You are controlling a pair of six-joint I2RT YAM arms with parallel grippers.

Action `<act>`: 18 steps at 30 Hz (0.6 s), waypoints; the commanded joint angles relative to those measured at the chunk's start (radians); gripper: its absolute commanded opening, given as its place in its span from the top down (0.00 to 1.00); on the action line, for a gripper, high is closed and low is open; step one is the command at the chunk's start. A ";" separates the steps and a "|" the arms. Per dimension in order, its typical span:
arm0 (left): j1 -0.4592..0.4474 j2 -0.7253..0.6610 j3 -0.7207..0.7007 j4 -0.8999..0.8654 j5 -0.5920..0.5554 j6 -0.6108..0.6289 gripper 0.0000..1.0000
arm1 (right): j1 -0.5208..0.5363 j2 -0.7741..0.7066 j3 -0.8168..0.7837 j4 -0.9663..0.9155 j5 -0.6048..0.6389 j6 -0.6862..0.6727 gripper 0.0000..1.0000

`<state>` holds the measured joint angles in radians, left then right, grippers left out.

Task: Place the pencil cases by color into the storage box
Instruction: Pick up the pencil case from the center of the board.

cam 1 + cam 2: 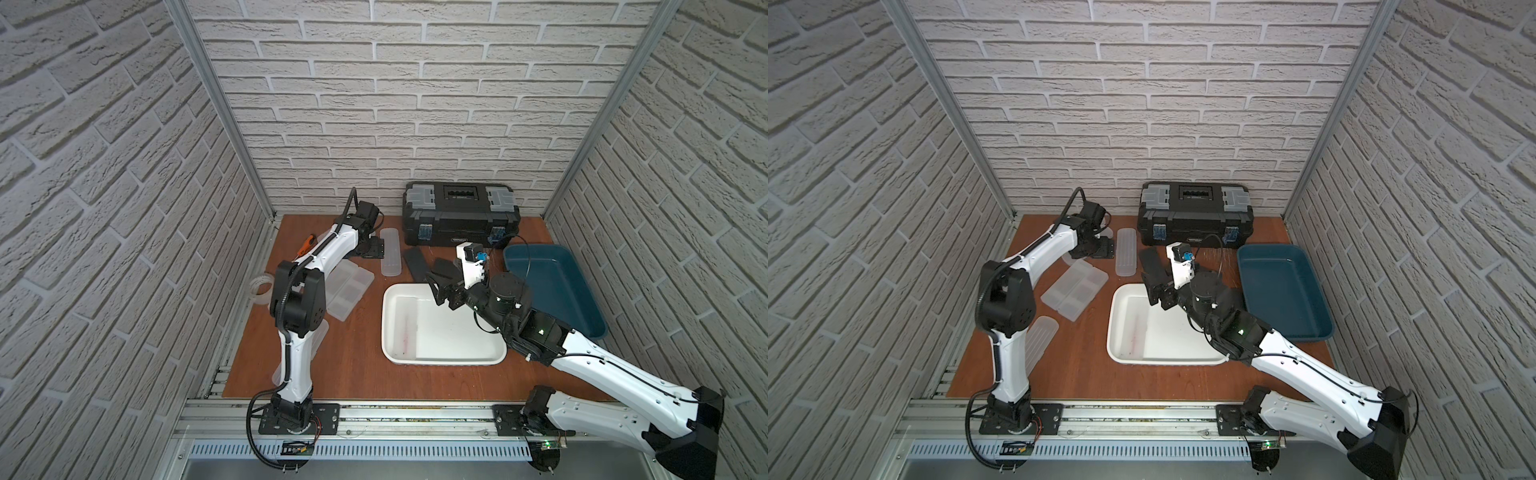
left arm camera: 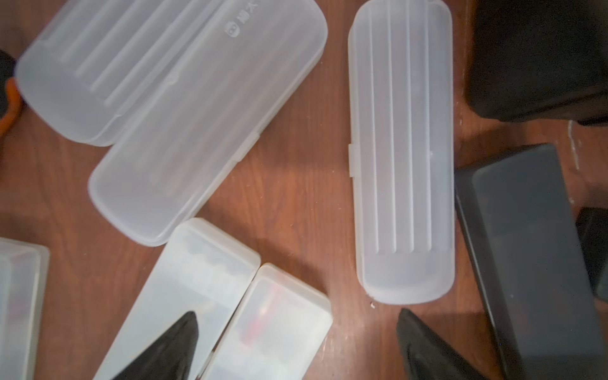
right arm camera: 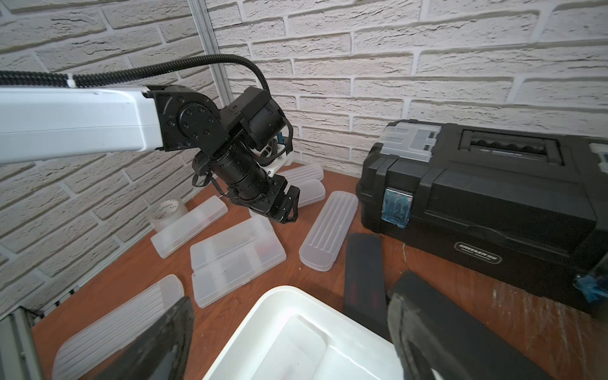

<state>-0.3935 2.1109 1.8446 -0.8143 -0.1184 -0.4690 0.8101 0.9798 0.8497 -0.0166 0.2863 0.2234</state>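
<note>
White faux-brick walls [image 1: 415, 104], aluminium corner posts [image 1: 220, 112], reddish-brown wooden tabletop [image 1: 353, 374]

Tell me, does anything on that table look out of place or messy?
Two things among the pencil cases don't belong: an orange-handled screwdriver and a clear tape roll, both beside the left arm. The white tray has a frosted case inside. The cases themselves lie scattered at mixed angles.

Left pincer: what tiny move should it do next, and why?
Probably slide sideways over the ribbed frosted case and go down around it. The left pincer hangs open and holds nothing. That case lies flat right beside it, with nothing on top. The white tub has one case in it already.
</note>
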 commanded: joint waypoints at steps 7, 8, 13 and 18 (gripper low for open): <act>-0.037 0.112 0.074 0.110 0.011 -0.084 0.08 | 0.005 -0.107 -0.173 0.140 0.073 -0.066 0.07; -0.039 0.118 0.070 0.128 0.010 -0.090 0.08 | 0.005 -0.113 -0.182 0.151 0.079 -0.070 0.07; -0.046 0.136 0.042 0.225 0.003 -0.123 0.09 | 0.005 -0.134 -0.212 0.175 0.092 -0.075 0.07; -0.062 0.189 0.091 0.227 0.006 -0.124 0.09 | 0.005 -0.132 -0.218 0.178 0.102 -0.080 0.07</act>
<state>-0.4393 2.2589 1.9053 -0.6262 -0.1146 -0.5804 0.8101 0.8577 0.6437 0.0959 0.3668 0.1593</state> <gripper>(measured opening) 0.912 0.927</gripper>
